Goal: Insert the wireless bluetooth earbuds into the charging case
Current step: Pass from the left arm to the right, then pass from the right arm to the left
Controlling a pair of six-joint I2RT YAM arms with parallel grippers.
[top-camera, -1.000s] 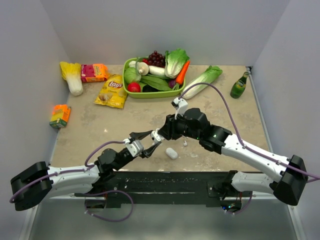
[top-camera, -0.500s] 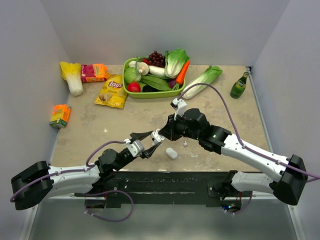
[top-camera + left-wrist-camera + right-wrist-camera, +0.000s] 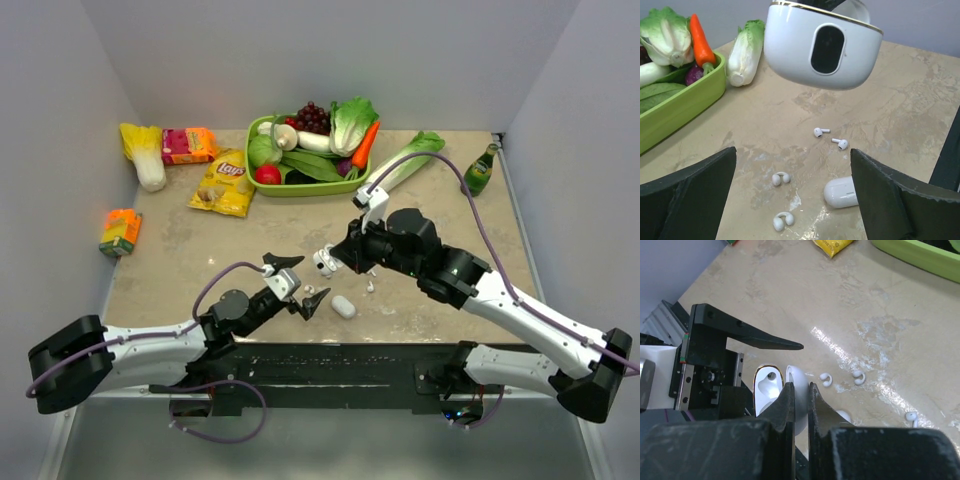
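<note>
left gripper [image 3: 299, 283]: jaws spread wide, empty | right gripper [image 3: 800, 386]: clenched on charging case [image 3: 822, 47], in the air near closed white case [image 3: 840, 192] | wireless bluetooth earbuds [image 3: 820, 132]: flat on tabletop [image 3: 900, 100] just beyond closed white case, ahead of left jaws, stems crosswise | free left arm looks better placed

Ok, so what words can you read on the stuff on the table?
"Lay's": on the yellow crinkly chip bag.
Pink and orange snack packet: the print is too blurred to read.
Orange carton: the print is too blurred to read.
Green glass bottle: the label is too small to read.
</note>
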